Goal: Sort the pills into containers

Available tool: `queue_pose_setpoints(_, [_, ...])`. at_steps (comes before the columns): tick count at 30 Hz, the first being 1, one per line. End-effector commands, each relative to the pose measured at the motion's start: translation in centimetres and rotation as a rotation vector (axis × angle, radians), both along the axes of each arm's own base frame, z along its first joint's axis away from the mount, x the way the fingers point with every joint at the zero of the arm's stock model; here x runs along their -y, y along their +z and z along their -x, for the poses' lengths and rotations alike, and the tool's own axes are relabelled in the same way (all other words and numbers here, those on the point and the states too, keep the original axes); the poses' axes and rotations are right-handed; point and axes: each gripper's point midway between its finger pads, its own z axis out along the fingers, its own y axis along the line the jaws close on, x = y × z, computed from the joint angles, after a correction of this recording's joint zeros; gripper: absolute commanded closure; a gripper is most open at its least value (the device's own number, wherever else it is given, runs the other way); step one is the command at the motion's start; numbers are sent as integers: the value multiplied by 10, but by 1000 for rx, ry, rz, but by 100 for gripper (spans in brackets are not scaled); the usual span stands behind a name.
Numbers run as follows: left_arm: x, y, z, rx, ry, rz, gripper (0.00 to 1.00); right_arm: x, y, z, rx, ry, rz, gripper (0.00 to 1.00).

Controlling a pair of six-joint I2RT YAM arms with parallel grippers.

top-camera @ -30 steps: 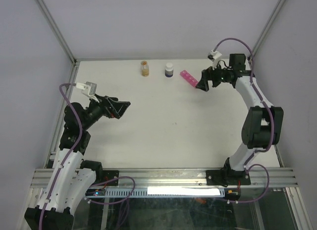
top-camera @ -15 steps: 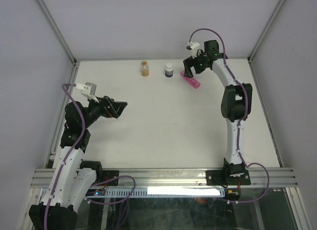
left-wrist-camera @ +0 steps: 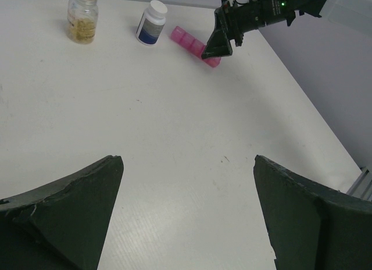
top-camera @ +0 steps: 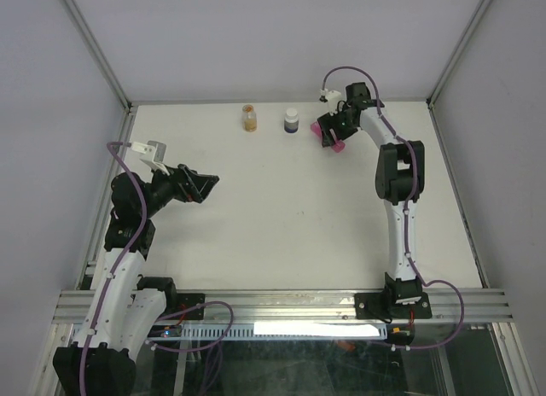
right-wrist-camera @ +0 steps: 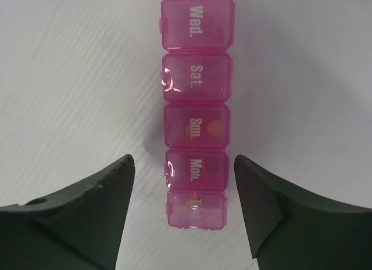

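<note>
organiser (right-wrist-camera: pixel 196 86) lids, Wed., Sat., Sun., Mon.

Tabletop (top-camera: pixel 281 242): flat, white, matt, with a few small dark specks near its middle. Enclosure: plain pale grey-lilac panels form the back wall (top-camera: pixel 273 37), left wall (top-camera: pixel 38 157) and right wall (top-camera: pixel 512 157). A left upright (top-camera: pixel 94 44) of aluminium rises at the tabletop's far left corner, a right upright (top-camera: pixel 465 39) at its far right corner. Near edge: a ribbed aluminium rail (top-camera: pixel 281 304) spans the width. Below it sit a white slotted cable duct (top-camera: pixel 213 331) and a bright light strip (top-camera: pixel 316 329). Lighting even and soft.
</note>
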Motion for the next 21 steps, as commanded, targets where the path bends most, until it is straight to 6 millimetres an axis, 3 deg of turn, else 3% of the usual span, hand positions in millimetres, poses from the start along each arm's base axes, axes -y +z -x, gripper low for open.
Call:
queue_pose_setpoints(1, [2, 13, 1, 60, -27, 9, 1, 5, 8, -15, 43, -16, 27, 30])
queue_pose_setpoints(8, [2, 13, 1, 60, -32, 13, 1, 7, -1, -12, 31, -7, 59, 44])
queue_pose_setpoints(13, [5, 14, 4, 57, -59, 23, 1, 8, 5, -3, 39, 23, 68, 62])
queue_pose_setpoints(18, [15, 16, 12, 66, -129, 54, 1, 3, 9, 32, 16, 117, 35, 66])
queue_pose_setpoints(21, [22, 20, 19, 83, -182, 86, 2, -2, 13, 67, 3, 195, 10, 67])
